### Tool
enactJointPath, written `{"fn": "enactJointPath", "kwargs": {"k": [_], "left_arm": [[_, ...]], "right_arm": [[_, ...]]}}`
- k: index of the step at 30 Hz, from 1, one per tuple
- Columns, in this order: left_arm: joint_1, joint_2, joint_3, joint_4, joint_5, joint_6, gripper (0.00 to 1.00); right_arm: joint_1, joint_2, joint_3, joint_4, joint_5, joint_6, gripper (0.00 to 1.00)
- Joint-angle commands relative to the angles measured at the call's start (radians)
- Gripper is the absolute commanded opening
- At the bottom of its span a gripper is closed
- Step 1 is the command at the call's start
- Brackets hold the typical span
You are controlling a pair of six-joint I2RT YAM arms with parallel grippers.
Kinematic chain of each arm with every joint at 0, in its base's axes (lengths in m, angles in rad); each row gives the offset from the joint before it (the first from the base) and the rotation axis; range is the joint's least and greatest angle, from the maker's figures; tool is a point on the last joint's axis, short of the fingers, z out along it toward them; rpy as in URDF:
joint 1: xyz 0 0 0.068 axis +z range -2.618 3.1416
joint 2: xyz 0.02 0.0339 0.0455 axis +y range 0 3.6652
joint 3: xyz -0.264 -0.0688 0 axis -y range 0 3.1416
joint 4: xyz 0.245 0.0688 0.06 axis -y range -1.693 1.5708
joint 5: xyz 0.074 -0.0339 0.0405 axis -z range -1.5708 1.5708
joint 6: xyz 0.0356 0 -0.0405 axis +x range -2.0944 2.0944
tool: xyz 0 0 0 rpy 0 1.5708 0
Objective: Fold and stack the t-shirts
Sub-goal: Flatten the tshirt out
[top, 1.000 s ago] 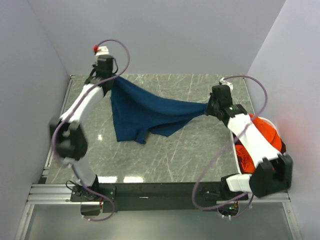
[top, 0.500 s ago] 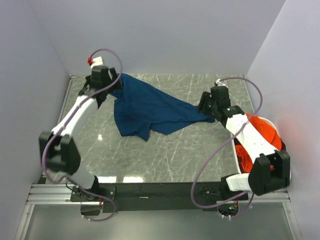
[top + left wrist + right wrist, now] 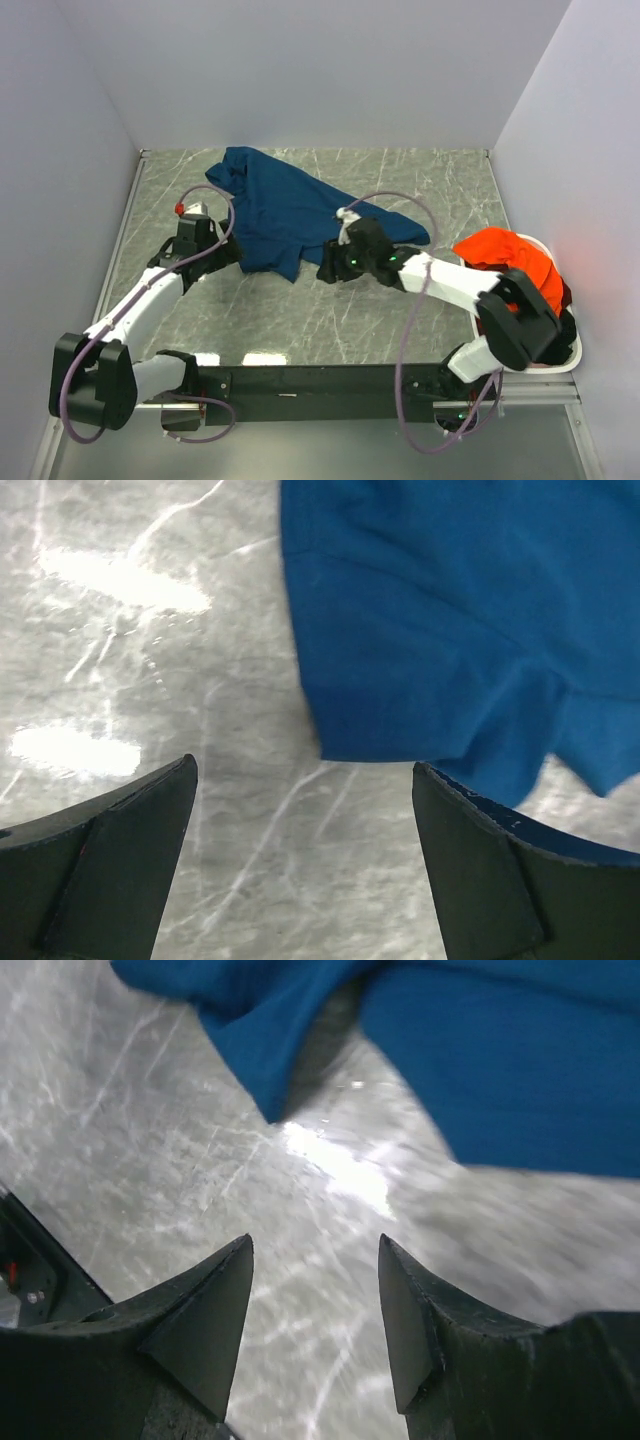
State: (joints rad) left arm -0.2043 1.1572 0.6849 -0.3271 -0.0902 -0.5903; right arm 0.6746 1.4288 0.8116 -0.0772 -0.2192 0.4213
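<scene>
The navy blue t-shirt [image 3: 290, 205] lies crumpled on the marble table, loose, stretching from the far left toward the middle right. My left gripper [image 3: 224, 256] hovers just off its near left hem, open and empty; the left wrist view shows the blue hem [image 3: 430, 610] beyond wide-apart fingers [image 3: 110, 860] of that gripper [image 3: 303, 765]. My right gripper [image 3: 326, 270] sits low by the shirt's near edge, also open and empty. In the right wrist view this gripper [image 3: 315, 1240] has blue cloth [image 3: 500, 1060] ahead of it. An orange t-shirt [image 3: 505, 255] is heaped at the right.
A white basket [image 3: 566, 362] at the right table edge holds the orange shirt and some dark cloth. Grey walls close in the left, back and right. Bare marble [image 3: 330, 320] lies between the blue shirt and the arm bases.
Both grippers opened and let go of the blue shirt, which dropped from being stretched in the air onto the table. Both arms drew back toward the near side and lower.
</scene>
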Motion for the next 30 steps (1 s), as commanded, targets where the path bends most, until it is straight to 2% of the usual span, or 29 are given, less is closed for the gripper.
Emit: {"fn": "enactJointPath", "kwargs": {"k": [1,4,8,18,21,24,25,26,30], "left_arm": [[-0.001,-0.039,0.011,0.051,0.055,-0.031,0.94],[0.0,-0.056,0.039,0.011,0.041,-0.003,0.95],[0.0,-0.106,0.039,-0.006,0.012,0.037,0.94],[0.0,-0.134,-0.012,0.048,0.033,0.05,0.94],[0.0,-0.129,-0.008,0.056,0.037,0.053,0.94],[0.0,-0.129,-0.007,0.06,0.038,0.053,0.93],[0.0,-0.134,-0.007,0.06,0.038,0.053,0.93],[0.0,-0.137,-0.01,0.057,0.04,0.053,0.93],[-0.001,-0.154,-0.008,0.024,0.049,0.034,0.92]], "right_arm": [[0.059,0.108,0.024,0.204,-0.062,0.027,0.6],[0.083,0.214,0.07,0.281,-0.066,0.054,0.59],[0.092,0.326,0.121,0.28,-0.029,0.074,0.56],[0.131,0.47,0.172,0.353,-0.111,0.094,0.54],[0.132,0.498,0.196,0.341,-0.109,0.106,0.44],[0.132,0.476,0.21,0.324,-0.108,0.116,0.09],[0.134,0.463,0.225,0.309,-0.112,0.116,0.03],[0.134,0.423,0.236,0.265,-0.112,0.119,0.0],[0.132,0.267,0.287,0.125,-0.138,0.135,0.0]]}}
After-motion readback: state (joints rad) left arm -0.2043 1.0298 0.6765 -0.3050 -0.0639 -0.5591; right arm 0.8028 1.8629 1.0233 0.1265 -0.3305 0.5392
